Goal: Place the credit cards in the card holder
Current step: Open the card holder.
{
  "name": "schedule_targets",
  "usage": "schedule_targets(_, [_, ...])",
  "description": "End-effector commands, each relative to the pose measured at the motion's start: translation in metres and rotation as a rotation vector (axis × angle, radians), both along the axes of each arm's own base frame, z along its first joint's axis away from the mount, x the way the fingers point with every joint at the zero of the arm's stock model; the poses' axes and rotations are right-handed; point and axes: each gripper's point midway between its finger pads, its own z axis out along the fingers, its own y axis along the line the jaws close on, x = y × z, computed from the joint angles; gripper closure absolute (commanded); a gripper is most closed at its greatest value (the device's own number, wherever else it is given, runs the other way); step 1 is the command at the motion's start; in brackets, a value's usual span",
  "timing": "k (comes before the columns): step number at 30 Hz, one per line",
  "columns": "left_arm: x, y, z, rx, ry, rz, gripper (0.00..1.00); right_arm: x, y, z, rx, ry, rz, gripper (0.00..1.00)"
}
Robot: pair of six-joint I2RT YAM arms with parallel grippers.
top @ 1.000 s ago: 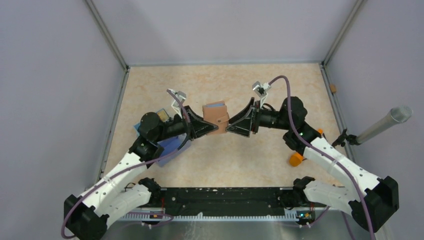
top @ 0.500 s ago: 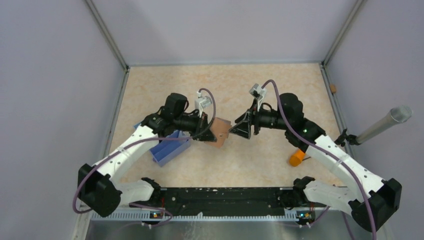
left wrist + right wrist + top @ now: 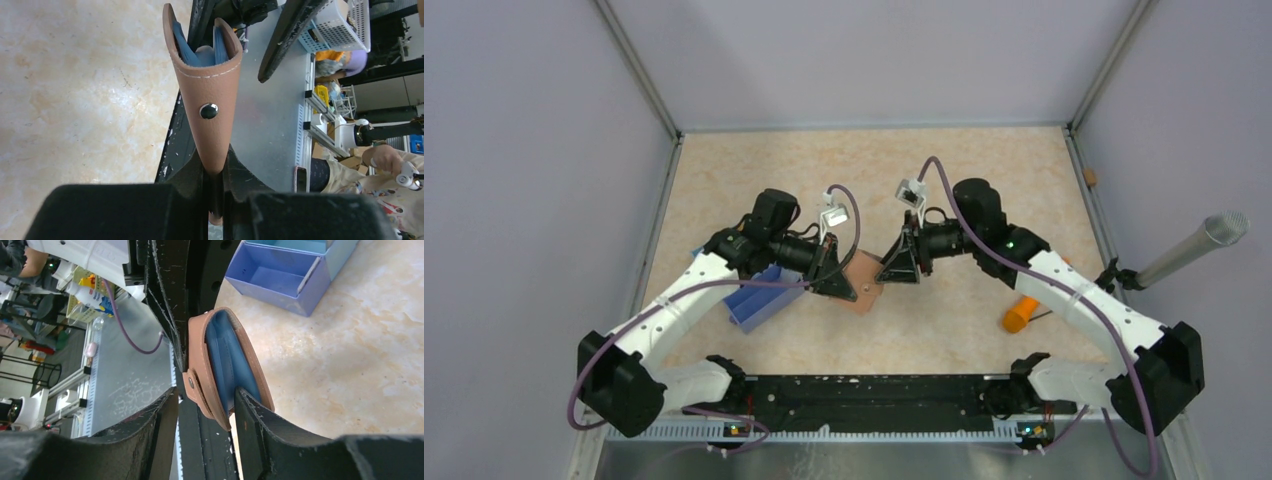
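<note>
Beige desk (image 3: 944,170), wallet (image 3: 210,85) at centre. Left hand (image 3: 216,185) pinches its narrow end, right hand (image 3: 206,391) spread at its 3 o'clock (blue card (image 3: 227,360) inside). Squeeze flaps squarely over snap (image 3: 208,110).

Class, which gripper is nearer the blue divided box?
Left. The left gripper, clamping the card holder, is beside the blue divided box; the right gripper lies beyond the card holder, farther off.

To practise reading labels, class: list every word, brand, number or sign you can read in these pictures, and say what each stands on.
None can be read. The card holder is plain leather with a bare metal snap; the blue box is unmarked; the background clutter in the wrist views is too blurred to read.
</note>
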Motion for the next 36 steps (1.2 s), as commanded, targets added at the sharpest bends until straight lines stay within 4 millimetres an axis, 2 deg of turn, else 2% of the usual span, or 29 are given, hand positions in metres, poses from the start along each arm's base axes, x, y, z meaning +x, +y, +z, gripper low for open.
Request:
schedule_targets(1, [-0.007, -0.005, 0.025, -0.123, -0.063, -0.077, 1.00, -0.007, 0.004, 0.019, 0.033, -0.054, 0.054, 0.57])
schedule_targets(4, [0.002, -0.004, 0.012, -0.056, -0.061, -0.030, 1.00, 0.011, -0.004, 0.024, 0.000, -0.114, -0.080, 0.55])
schedule_targets(7, [0.008, -0.002, 0.001, -0.006, -0.050, -0.003, 1.00, 0.023, -0.015, 0.043, -0.003, -0.197, -0.197, 0.44])
schedule_targets(9, [0.010, -0.002, -0.002, 0.009, -0.039, 0.009, 1.00, 0.022, -0.019, 0.056, 0.016, -0.232, -0.211, 0.38])
schedule_targets(12, [0.011, -0.003, -0.005, 0.017, -0.022, 0.010, 1.00, 0.009, -0.015, 0.061, 0.043, -0.215, -0.136, 0.40])
schedule_targets(15, [0.011, -0.004, -0.005, 0.012, -0.010, 0.006, 1.00, -0.001, -0.006, 0.048, 0.035, -0.161, -0.062, 0.48])
schedule_targets(22, [0.002, -0.005, 0.008, -0.051, -0.022, -0.036, 1.00, -0.025, 0.011, 0.020, -0.004, -0.084, 0.072, 0.57])
schedule_targets(29, [-0.012, -0.004, 0.025, -0.134, -0.044, -0.094, 1.00, -0.024, 0.011, 0.002, -0.043, -0.063, 0.080, 0.58])
schedule_targets(36, [-0.021, -0.002, 0.035, -0.179, -0.060, -0.131, 1.00, -0.032, 0.009, -0.007, -0.063, -0.033, 0.127, 0.58])
